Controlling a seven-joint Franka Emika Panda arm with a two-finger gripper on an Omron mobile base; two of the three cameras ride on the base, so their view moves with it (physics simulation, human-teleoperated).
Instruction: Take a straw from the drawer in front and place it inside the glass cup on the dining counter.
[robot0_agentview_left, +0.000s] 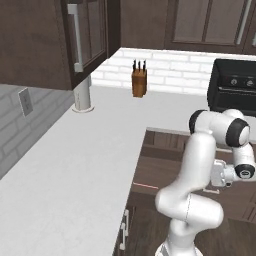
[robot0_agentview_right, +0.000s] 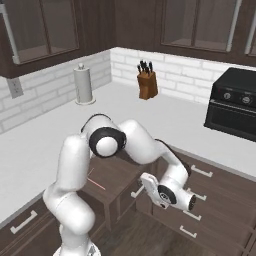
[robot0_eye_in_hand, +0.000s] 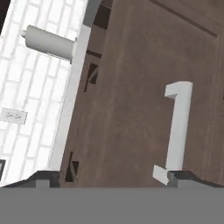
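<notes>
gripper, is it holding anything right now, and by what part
Nothing is held. The gripper stands open in front of the drawer's silver handle, with no object between its fingertips.

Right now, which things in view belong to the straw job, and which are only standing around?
For the job:
- thin red straw
- open dark brown wooden drawer holding it
- open two-finger gripper

Only standing around:
- wooden knife block
- white paper towel roll
- black oven
- white L-shaped worktop

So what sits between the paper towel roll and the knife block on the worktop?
Nothing: in the right base view the white worktop between the paper towel roll and the knife block is bare.
</notes>
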